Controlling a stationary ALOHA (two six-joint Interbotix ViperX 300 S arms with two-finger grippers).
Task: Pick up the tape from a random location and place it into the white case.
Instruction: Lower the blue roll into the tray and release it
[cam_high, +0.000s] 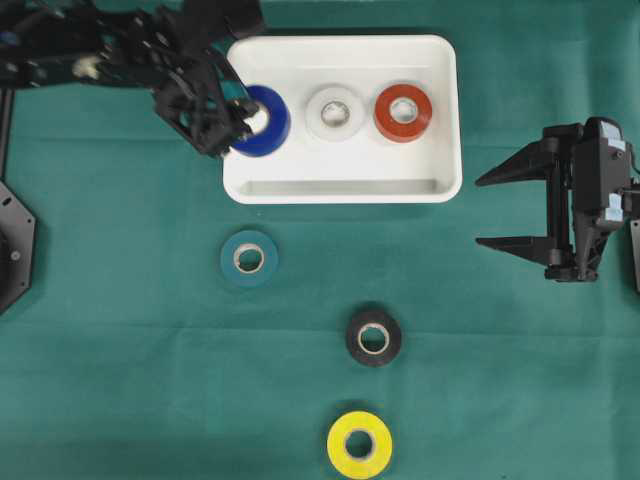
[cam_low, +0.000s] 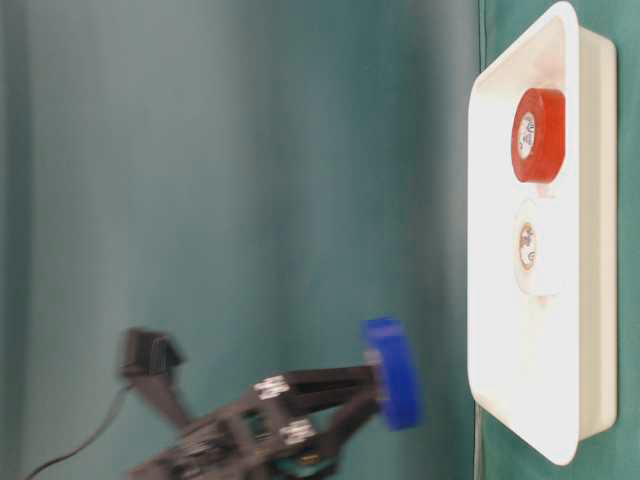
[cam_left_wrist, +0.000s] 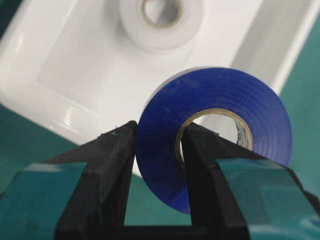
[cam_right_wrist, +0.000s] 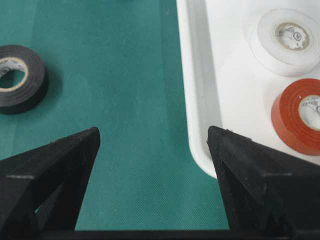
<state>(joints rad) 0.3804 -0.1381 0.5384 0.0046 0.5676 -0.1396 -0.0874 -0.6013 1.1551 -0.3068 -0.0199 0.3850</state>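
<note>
Overhead exterior view: the left tool (cam_high: 243, 118) grips the blue tape (cam_high: 262, 120), one finger through the roll's core and one outside, as the left wrist view confirms. The roll is held at the left end of the white case (cam_high: 445, 120), over its left rim; the table-level view shows it raised clear of the case. A white tape (cam_high: 334, 112) and a red tape (cam_high: 403, 112) lie flat inside the case. The right tool (cam_high: 500, 211) stands spread wide and empty near the desk's right edge. On the green desk (cam_high: 120, 380), a teal tape (cam_high: 249, 259), black tape (cam_high: 373, 338) and yellow tape (cam_high: 360, 445) lie flat, well apart.
</note>
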